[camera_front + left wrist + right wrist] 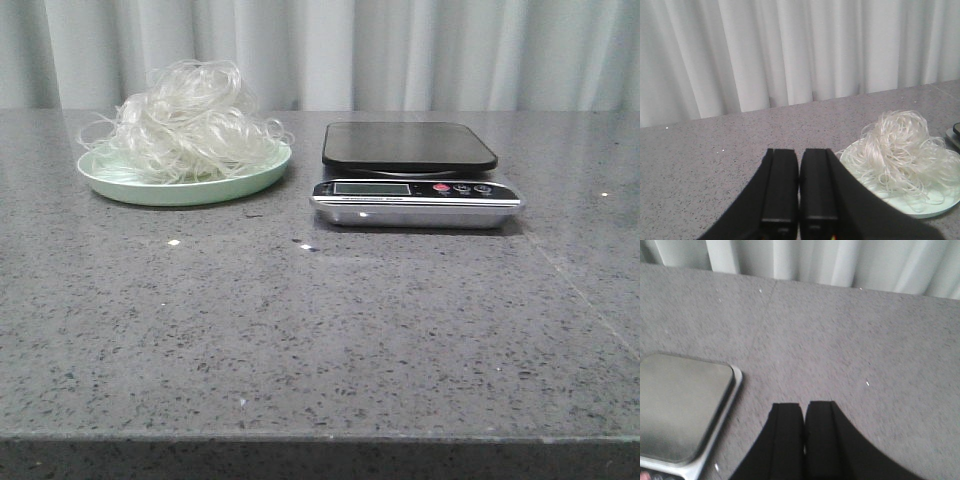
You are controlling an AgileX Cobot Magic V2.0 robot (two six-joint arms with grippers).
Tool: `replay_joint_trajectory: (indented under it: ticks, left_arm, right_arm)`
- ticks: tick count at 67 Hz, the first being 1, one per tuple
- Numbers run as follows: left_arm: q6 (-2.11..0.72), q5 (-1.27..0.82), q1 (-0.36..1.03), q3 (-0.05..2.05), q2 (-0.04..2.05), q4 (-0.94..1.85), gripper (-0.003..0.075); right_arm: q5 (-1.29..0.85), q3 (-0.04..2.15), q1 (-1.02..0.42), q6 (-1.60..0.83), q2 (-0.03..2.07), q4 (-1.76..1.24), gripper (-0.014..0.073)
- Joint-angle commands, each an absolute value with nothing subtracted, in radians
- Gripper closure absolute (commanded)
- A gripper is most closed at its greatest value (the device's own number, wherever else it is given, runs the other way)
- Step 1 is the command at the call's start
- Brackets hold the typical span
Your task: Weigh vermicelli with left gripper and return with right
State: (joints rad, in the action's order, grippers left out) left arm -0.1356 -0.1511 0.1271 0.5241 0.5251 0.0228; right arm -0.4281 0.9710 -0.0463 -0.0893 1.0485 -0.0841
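Close together, vermicelli [190, 120], scale [412, 175]; well apart from table edge [320, 436].

Pale pleated curtain [400, 50] behind grey speckled table [300, 340].

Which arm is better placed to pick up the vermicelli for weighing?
Left. Its shut tool sits close beside the vermicelli; the right tool is over by the scale.

Vermicelli [190, 120] heaped on green plate [180, 187], beside scale [415, 175]
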Motion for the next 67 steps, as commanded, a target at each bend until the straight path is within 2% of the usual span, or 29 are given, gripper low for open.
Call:
replay_joint_trajectory:
  ticks: [1, 17, 28, 48, 67]
  left_arm:
    - [-0.134, -0.061, 0.127, 0.554, 0.527, 0.034, 0.0584]
    - [-0.134, -0.049, 0.127, 0.554, 0.527, 0.034, 0.0584]
    - [-0.134, -0.049, 0.127, 0.554, 0.527, 0.034, 0.0584]
    - [-0.134, -0.047, 0.127, 0.554, 0.527, 0.032, 0.0584]
    - [-0.134, -0.042, 0.127, 0.554, 0.527, 0.032, 0.0584]
  right_arm:
    - [-0.269, 0.86, -0.037, -0.106, 0.947, -0.052, 0.0442]
    - [-0.11, 0.587, -0.037, -0.106, 0.691, -0.052, 0.0442]
    - [-0.071, 0.479, -0.037, -0.106, 0.521, -0.052, 0.0443]
    - [-0.088, 0.415, -0.037, -0.105, 0.298, -0.052, 0.0443]
    - [-0.109, 0.415, -0.037, -0.105, 0.245, -0.052, 0.0443]
